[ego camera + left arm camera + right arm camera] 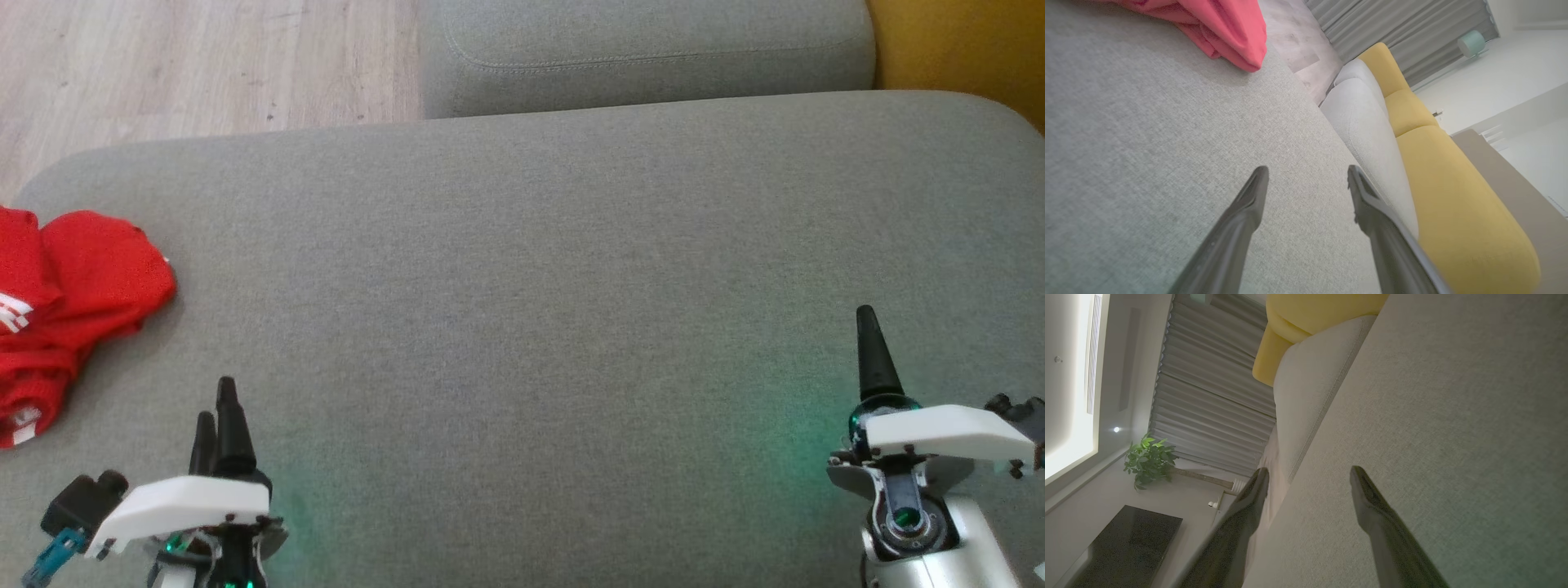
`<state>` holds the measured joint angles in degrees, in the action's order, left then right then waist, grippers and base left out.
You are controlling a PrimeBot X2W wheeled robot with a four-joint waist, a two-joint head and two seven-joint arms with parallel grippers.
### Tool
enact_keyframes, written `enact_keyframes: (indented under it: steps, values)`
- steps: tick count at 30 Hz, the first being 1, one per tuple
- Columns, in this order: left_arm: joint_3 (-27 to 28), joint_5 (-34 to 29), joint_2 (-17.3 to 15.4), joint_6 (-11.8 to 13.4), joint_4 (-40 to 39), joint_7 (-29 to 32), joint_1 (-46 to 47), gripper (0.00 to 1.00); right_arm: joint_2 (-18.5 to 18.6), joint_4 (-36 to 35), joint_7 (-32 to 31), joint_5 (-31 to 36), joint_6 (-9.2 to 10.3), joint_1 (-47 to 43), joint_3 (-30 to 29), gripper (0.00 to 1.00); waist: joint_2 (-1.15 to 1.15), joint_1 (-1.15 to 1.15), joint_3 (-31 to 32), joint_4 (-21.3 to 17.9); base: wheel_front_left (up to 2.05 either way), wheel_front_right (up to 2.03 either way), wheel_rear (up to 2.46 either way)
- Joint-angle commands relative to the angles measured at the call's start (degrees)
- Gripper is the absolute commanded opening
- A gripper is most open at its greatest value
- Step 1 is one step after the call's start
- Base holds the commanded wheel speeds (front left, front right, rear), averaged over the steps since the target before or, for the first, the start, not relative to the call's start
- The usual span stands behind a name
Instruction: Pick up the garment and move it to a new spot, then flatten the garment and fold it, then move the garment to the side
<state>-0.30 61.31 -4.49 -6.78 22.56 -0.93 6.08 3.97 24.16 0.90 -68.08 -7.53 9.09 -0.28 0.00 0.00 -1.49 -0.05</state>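
The garment (65,302) is red with white stripes and lies bunched at the left edge of the grey cushion (531,269). In the left wrist view the garment (1216,28) shows as pink-red folds at the top. My left gripper (216,412) hovers over the cushion near its front, to the right of and nearer than the garment, apart from it. Its fingers (1249,200) stand spread with nothing between them; the left gripper (1308,179) is open. My right gripper (1309,479) is open and empty as well; its dark fingers (873,351) rise at the lower right.
A second grey cushion (645,49) lies beyond the first, with a yellow sofa part (963,49) at the far right. Wooden floor (196,57) shows at the upper left. Curtains (1208,384), a plant (1147,459) and a dark TV screen stand beyond the cushion's edge.
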Motion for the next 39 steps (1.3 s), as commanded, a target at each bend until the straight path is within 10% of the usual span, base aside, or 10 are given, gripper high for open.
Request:
enact_keyframes:
  steps: [1,39]
  values:
    - [0.1,-2.4,-1.3,0.5,-1.4,-0.8,3.6,1.00,0.8,-1.5,0.9,2.2,0.02,3.9,0.9,1.00,0.00,0.00,0.0,0.0,0.00,0.00,0.00]
    - [-4.0,-30.6,-2.4,3.8,0.4,-7.0,5.5,1.00,0.1,1.9,7.1,30.4,0.03,7.6,4.9,1.00,0.00,0.00,-2.2,-0.3,0.00,0.00,0.00]
